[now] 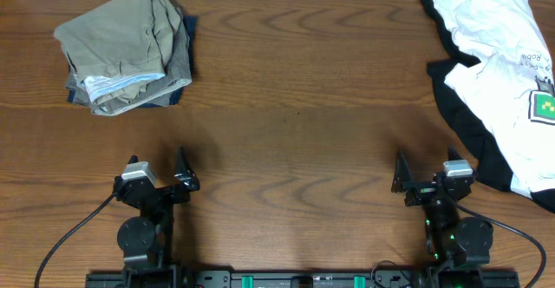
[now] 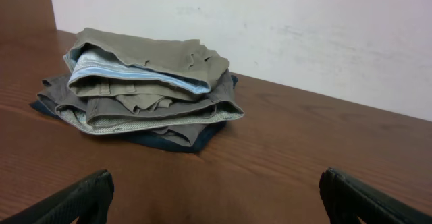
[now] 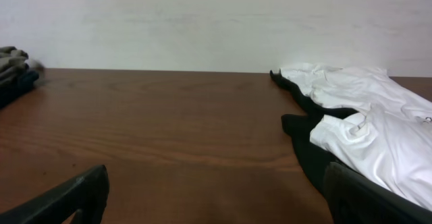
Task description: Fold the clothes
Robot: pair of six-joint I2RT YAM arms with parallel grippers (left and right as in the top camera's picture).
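Observation:
A stack of folded clothes [image 1: 126, 49], khaki on top with grey and dark blue below, lies at the far left of the table; it also shows in the left wrist view [image 2: 145, 89]. A white and black T-shirt [image 1: 503, 71] lies unfolded and crumpled at the far right, reaching past the table's right edge; it shows in the right wrist view [image 3: 364, 119]. My left gripper [image 1: 156, 180] is open and empty near the front left [image 2: 216, 197]. My right gripper [image 1: 429, 182] is open and empty near the front right [image 3: 216, 197], just left of the shirt's black hem.
The brown wooden table [image 1: 295, 106] runs between the two piles. A white wall [image 2: 304, 28] stands behind the far edge. The arm bases and black cables [image 1: 52, 253] sit at the front edge.

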